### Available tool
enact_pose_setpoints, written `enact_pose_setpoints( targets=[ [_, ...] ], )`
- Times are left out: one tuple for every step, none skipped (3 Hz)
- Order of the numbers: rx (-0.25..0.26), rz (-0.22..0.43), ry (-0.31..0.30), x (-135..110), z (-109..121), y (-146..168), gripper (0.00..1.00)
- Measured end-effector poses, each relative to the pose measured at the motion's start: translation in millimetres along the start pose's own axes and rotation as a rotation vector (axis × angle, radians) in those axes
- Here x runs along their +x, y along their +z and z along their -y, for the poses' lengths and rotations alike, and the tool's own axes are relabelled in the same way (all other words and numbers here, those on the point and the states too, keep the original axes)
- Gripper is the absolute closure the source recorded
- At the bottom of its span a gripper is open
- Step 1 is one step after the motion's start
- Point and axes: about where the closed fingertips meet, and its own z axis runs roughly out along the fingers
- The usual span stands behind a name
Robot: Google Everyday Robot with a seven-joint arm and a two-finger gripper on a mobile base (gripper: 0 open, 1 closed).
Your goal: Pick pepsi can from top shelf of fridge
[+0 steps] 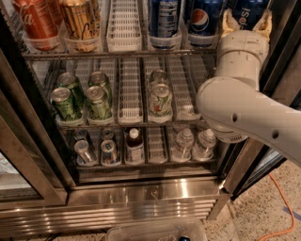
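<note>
Red can [35, 21] and gold can [80, 23] fill the left lanes of the fridge's [141, 193] top shelf [122, 54], two blue cans [164, 19] stand right of centre, and at far right the gripper [247, 14] surrounds the pepsi can [244, 21], clamping state indeterminable.

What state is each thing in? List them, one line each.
fridge: door open.
pepsi can: upright at the right end of the top shelf.
gripper: around the pepsi can.
green cans: upright, middle rack.
bottle: upright, capped, bottom rack.
</note>
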Motion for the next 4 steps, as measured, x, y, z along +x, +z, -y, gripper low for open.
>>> enact_pose_setpoints(
  targets=[
    [0.003, 0.008, 0.001, -1, 2, 1, 1.0],
    [0.014, 0.022, 0.014, -6, 5, 0, 1.0],
    [0.027, 0.032, 0.033, -12, 5, -2, 1.0],
    [0.041, 0.057, 0.051, -23, 8, -2, 1.0]
  ],
)
